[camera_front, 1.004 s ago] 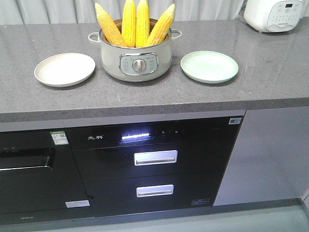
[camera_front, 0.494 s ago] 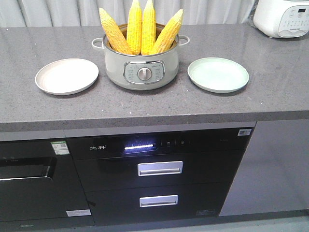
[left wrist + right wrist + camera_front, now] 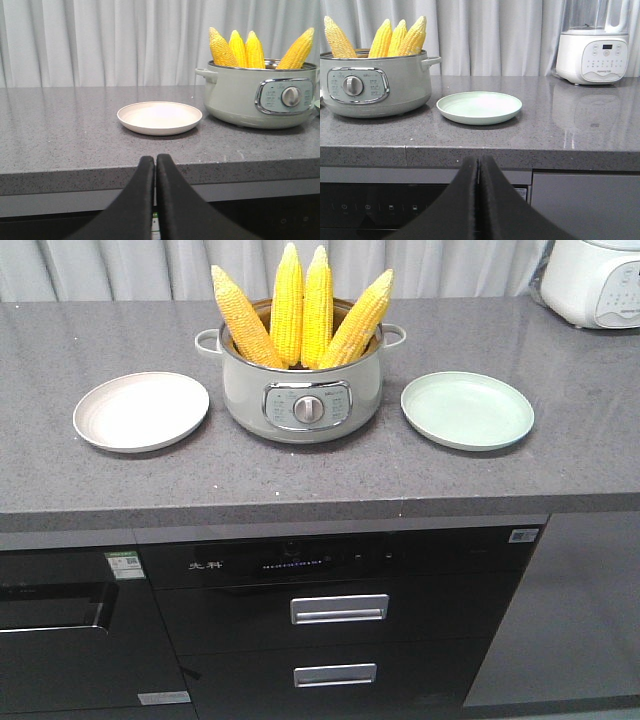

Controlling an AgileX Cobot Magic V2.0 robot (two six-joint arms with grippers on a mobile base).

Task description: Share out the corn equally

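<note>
Several corn cobs [image 3: 300,308] stand upright, tips up, in a pale green electric pot [image 3: 300,395] at the middle of the grey counter; the corn [image 3: 240,49] [image 3: 395,37] shows in both wrist views. A beige plate [image 3: 141,410] [image 3: 160,116] lies left of the pot and a light green plate [image 3: 467,409] [image 3: 479,106] lies right of it; both hold nothing. My left gripper [image 3: 155,159] is shut and holds nothing, low in front of the counter edge below the beige plate. My right gripper [image 3: 479,160] is shut, likewise below the green plate. Neither gripper shows in the front view.
A white kitchen appliance [image 3: 597,280] [image 3: 592,52] stands at the counter's back right corner. Dark built-in appliances with two metal drawer handles [image 3: 339,609] sit under the counter [image 3: 560,475]. A white curtain [image 3: 100,42] hangs behind.
The front view has shifted: pot, plates and counter edge sit lower and slightly right in the picture and look nearer. The lit display on the appliance below has gone dark.
</note>
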